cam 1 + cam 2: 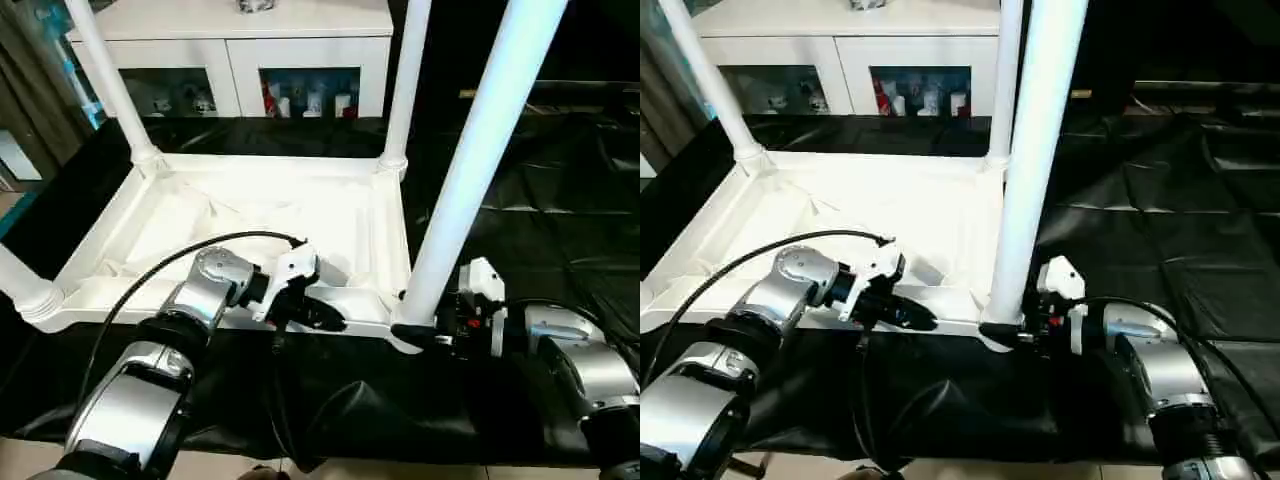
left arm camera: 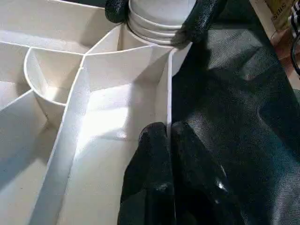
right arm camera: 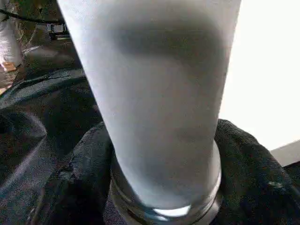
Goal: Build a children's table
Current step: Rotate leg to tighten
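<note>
While the head camera looks down over two silver forearms, the children's table (image 1: 250,215) lies upside down on a black-covered work table (image 1: 560,200), ribbed underside up, with white legs rising from its corner sockets. A white cabinet (image 1: 240,50) stands behind. At the near rim, the left gripper (image 1: 318,316) pinches the table's edge wall, fingers closed on it. At the near right corner, the right gripper (image 1: 418,330) wraps the base of the nearest leg (image 1: 480,150), which stands upright in its socket. From the left wrist, two black fingers (image 2: 154,178) press together on the thin white rim (image 2: 168,93), with the other gripper's fingers (image 2: 201,18) around the leg's ringed base beyond. From the right wrist, the leg (image 3: 154,93) rises between two black fingers (image 3: 79,183), which sit against its sides.
</note>
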Tool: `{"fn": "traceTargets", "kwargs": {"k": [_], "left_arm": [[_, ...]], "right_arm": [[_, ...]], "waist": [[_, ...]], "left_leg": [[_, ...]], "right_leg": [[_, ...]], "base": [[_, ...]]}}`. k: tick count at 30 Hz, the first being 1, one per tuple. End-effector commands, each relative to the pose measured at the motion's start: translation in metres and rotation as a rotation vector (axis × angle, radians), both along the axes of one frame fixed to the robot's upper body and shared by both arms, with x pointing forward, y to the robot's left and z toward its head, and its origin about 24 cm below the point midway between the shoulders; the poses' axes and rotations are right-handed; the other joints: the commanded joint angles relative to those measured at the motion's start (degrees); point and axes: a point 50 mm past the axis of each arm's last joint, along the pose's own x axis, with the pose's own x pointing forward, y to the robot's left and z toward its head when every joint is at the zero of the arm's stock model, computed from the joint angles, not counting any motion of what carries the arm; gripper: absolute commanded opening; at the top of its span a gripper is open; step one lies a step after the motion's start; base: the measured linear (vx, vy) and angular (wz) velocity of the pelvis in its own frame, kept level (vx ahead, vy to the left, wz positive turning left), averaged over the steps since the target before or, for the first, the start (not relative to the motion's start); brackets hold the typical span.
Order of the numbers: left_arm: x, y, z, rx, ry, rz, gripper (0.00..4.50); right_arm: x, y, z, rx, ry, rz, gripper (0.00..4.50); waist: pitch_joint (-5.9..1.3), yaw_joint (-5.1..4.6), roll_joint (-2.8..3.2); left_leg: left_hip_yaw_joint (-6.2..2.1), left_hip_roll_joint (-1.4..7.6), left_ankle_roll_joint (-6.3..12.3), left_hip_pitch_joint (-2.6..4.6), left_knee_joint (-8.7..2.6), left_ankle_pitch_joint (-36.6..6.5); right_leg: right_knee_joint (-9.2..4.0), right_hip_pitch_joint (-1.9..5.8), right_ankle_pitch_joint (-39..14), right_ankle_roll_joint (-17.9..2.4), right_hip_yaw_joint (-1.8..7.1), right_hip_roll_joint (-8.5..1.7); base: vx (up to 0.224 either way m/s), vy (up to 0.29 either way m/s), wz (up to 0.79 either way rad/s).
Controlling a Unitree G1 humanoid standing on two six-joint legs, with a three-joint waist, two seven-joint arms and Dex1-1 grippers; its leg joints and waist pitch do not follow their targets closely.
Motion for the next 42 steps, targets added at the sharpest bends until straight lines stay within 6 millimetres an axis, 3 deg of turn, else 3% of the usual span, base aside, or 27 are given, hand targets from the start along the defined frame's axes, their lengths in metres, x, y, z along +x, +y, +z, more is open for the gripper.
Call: {"fn": "traceTargets", "kwargs": {"k": [1,4,5,6,9,10,12,13,14,18,19,23,26,27,28,30,31,34,38,39,42], "left_arm": [[0.003,-0.005,0.003,-0.035,-0.035,0.038,0.00],[0.010,-0.013,0.002,-0.030,-0.079,0.141,0.00],[0.010,-0.014,0.002,-0.029,-0.081,0.148,0.00],[0.015,-0.023,0.001,-0.033,-0.098,0.229,0.00],[0.018,-0.041,0.001,-0.047,-0.113,0.300,0.00],[0.019,-0.048,0.000,-0.050,-0.117,0.324,0.00],[0.019,-0.054,0.001,-0.058,-0.121,0.342,0.00],[0.019,-0.063,0.001,-0.067,-0.124,0.369,0.00],[0.019,-0.067,0.001,-0.072,-0.126,0.384,0.00],[0.015,-0.086,0.001,-0.098,-0.128,0.383,0.00],[0.015,-0.089,0.002,-0.104,-0.128,0.378,0.00],[0.013,-0.088,0.002,-0.118,-0.134,0.330,0.00],[0.012,-0.082,0.002,-0.120,-0.136,0.307,0.00],[0.012,-0.074,0.001,-0.113,-0.131,0.277,0.00],[0.011,-0.070,0.000,-0.107,-0.124,0.263,0.00],[0.011,-0.063,-0.001,-0.095,-0.112,0.237,0.00],[0.010,-0.061,-0.001,-0.093,-0.110,0.219,0.00],[0.007,-0.046,-0.001,-0.079,-0.094,0.129,0.00],[0.006,-0.029,0.002,-0.071,-0.060,0.061,0.00],[0.005,-0.026,0.002,-0.070,-0.048,0.042,0.00],[0.002,-0.019,0.003,-0.052,-0.014,-0.015,0.00]], "right_arm": [[-0.005,0.007,-0.011,-0.001,0.051,0.002,2.75],[0.002,0.010,-0.021,-0.015,0.043,-0.155,2.74],[0.003,0.011,-0.022,-0.018,0.043,-0.168,2.74],[0.010,0.015,-0.033,-0.046,0.037,-0.320,2.74],[0.018,0.028,-0.045,-0.027,0.064,-0.494,2.73],[0.020,0.036,-0.048,-0.012,0.074,-0.540,2.72],[0.023,0.042,-0.049,-0.005,0.079,-0.581,2.72],[0.027,0.049,-0.051,-0.004,0.084,-0.633,2.72],[0.029,0.054,-0.051,-0.004,0.088,-0.661,2.72],[0.036,0.081,-0.046,0.031,0.065,-0.642,2.72],[0.037,0.086,-0.044,0.037,0.050,-0.626,3.28],[0.037,0.083,-0.041,0.023,0.003,-0.580,3.51],[0.036,0.075,-0.036,0.048,-0.009,-0.514,3.64],[0.032,0.068,-0.032,0.053,-0.020,-0.415,3.64],[0.029,0.064,-0.030,0.047,-0.029,-0.367,3.64],[0.026,0.056,-0.026,0.035,-0.042,-0.294,3.64],[0.025,0.053,-0.025,0.035,-0.039,-0.271,3.64],[0.019,0.037,-0.017,0.031,-0.037,-0.167,3.64],[0.012,0.018,-0.009,0.003,-0.020,-0.055,3.64],[0.010,0.014,-0.007,-0.005,-0.015,-0.039,3.64],[0.008,0.007,-0.006,-0.016,0.015,-0.014,3.64]], "waist": [[-3.39,0.17,-1.40],[-3.34,0.15,-1.41],[-3.19,-0.01,-1.32],[-3.12,-0.13,-1.31],[-2.71,-1.32,-1.00],[-2.57,-1.73,-0.57],[-2.37,-2.23,-0.79],[-2.02,-2.60,-0.56],[-1.99,-2.76,-0.31],[-2.03,-3.79,-0.22],[-2.15,-4.03,-0.15],[-2.39,-3.86,-0.30],[-2.64,-3.53,-0.48],[-2.72,-3.44,-0.73],[-2.85,-2.99,-0.76],[-2.73,-2.39,-1.03],[-2.91,-2.00,-0.85],[-3.12,-1.31,-1.10],[-3.59,-0.82,-1.00],[-3.74,-0.72,-1.24],[-4.42,0.13,-1.11]], "left_leg": [[-1.93,3.75,5.30,1.82,-4.25,-12.12],[-1.88,3.64,5.53,1.69,-4.15,-11.89],[-1.90,3.58,4.67,1.74,-4.33,-13.27],[-1.98,3.57,4.00,1.75,-4.42,-14.23],[-2.56,3.29,-0.98,2.30,-5.19,-21.39],[-2.71,3.25,-1.84,2.54,-5.38,-23.63],[-2.78,3.22,-2.28,2.61,-5.55,-25.82],[-2.95,3.02,-2.67,3.16,-5.77,-29.60],[-3.12,2.99,-3.06,3.53,-5.68,-30.78],[-3.65,2.91,-3.85,3.82,-6.19,-34.45],[-3.81,2.94,-3.76,3.60,-6.40,-34.77],[-3.46,2.94,-2.60,3.33,-6.59,-32.48],[-3.21,3.09,-1.25,2.95,-6.55,-29.28],[-2.90,3.09,-0.55,2.91,-6.34,-27.39],[-2.75,3.12,0.83,2.67,-6.13,-25.02],[-2.25,3.20,2.52,2.54,-5.76,-22.31],[-2.14,3.30,3.58,2.32,-5.51,-19.38],[-2.11,3.53,4.77,2.20,-5.23,-16.19],[-2.05,3.70,7.17,1.95,-4.55,-10.65],[-1.88,3.64,8.22,1.92,-4.16,-8.65],[-1.88,3.56,11.39,1.58,-2.96,-2.10]], "right_leg": [[-3.06,2.09,-6.46,-15.42,1.13,-2.09],[-3.12,2.03,-6.66,-15.33,1.12,-2.13],[-3.42,1.77,-8.90,-14.92,1.11,-2.07],[-3.51,1.76,-10.60,-14.59,1.14,-2.16],[-4.78,1.36,-22.50,-10.87,1.14,-2.28],[-5.07,1.11,-23.96,-10.26,1.15,-2.19],[-5.33,0.99,-25.46,-9.53,1.13,-2.03],[-6.13,0.67,-30.32,-7.94,0.88,-2.02],[-6.37,0.52,-31.81,-7.50,0.79,-2.14],[-6.84,0.48,-32.45,-5.97,0.41,-1.83],[-6.77,0.83,-31.18,-5.97,0.30,-1.80],[-6.61,0.89,-25.86,-7.56,0.83,-1.88],[-6.13,1.37,-21.62,-8.83,1.10,-2.00],[-5.98,1.35,-19.34,-9.78,1.23,-2.00],[-5.80,1.90,-17.64,-10.27,1.22,-2.13],[-5.71,1.95,-17.03,-10.96,1.26,-2.12],[-5.45,2.06,-16.58,-11.67,1.24,-2.37],[-5.11,2.36,-14.73,-12.16,1.08,-2.45],[-3.72,2.61,-6.06,-14.57,0.73,-2.20],[-3.23,2.59,-2.36,-15.54,0.69,-2.09],[-1.69,2.46,7.35,-17.17,0.63,-2.11]], "base": [[0.000,0.000,0.00],[0.000,0.000,0.00],[0.000,0.000,0.00],[0.000,0.000,0.00],[0.000,0.000,0.00],[0.000,0.000,0.00],[0.000,0.000,0.00],[0.000,0.000,0.00],[0.000,0.000,0.00],[0.000,0.000,0.00],[0.000,0.000,0.00],[0.000,0.000,0.00],[0.000,0.000,0.00],[0.000,0.000,0.00],[0.000,0.000,0.00],[0.000,0.000,0.00],[0.000,0.000,0.00],[0.000,0.000,0.00],[0.043,-0.012,0.01],[0.000,0.000,0.00],[0.000,0.000,0.00]]}}
